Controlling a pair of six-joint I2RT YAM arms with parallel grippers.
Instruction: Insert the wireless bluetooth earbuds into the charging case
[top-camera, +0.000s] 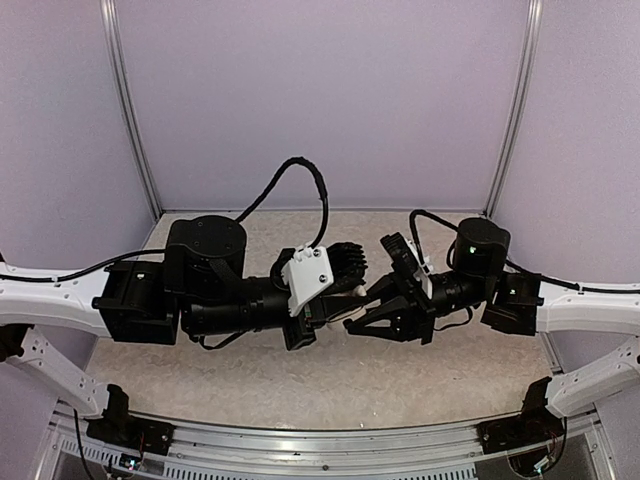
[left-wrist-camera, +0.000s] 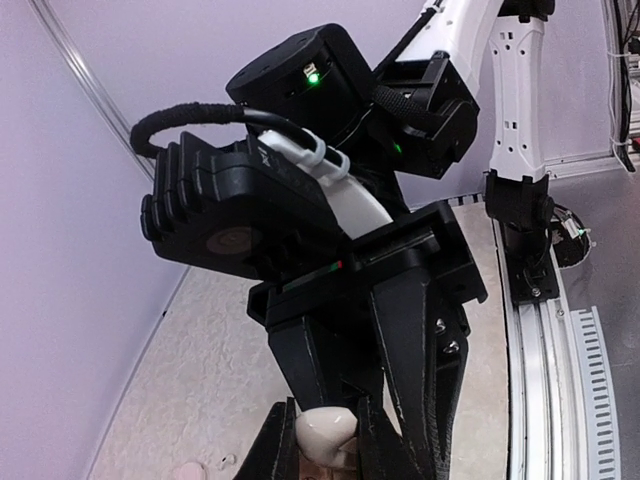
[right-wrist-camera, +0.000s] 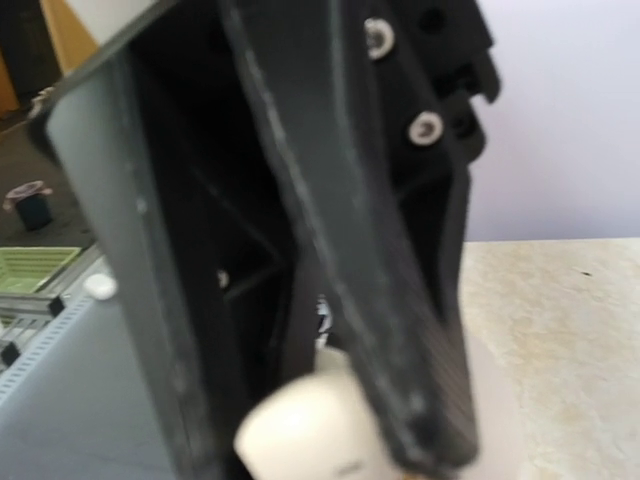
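The charging case (left-wrist-camera: 325, 428) is a small white rounded shell clamped between my left gripper's (left-wrist-camera: 325, 455) black fingers, held above the table. My right gripper (top-camera: 355, 322) meets it head-on, with its long fingers (left-wrist-camera: 315, 360) nearly closed. Its two fingers hold the case between them. The case also shows blurred at the bottom of the right wrist view (right-wrist-camera: 310, 430). In the top view my left gripper (top-camera: 335, 308) and the arms hide most of the case. One tiny white earbud (left-wrist-camera: 227, 460) lies on the table below. The other earbud is out of view.
A pale round flat thing (left-wrist-camera: 188, 471) lies on the speckled table (top-camera: 300, 380) beside the earbud. Lilac walls close off the back and sides. An aluminium rail (top-camera: 330, 445) runs along the near edge by the arm bases.
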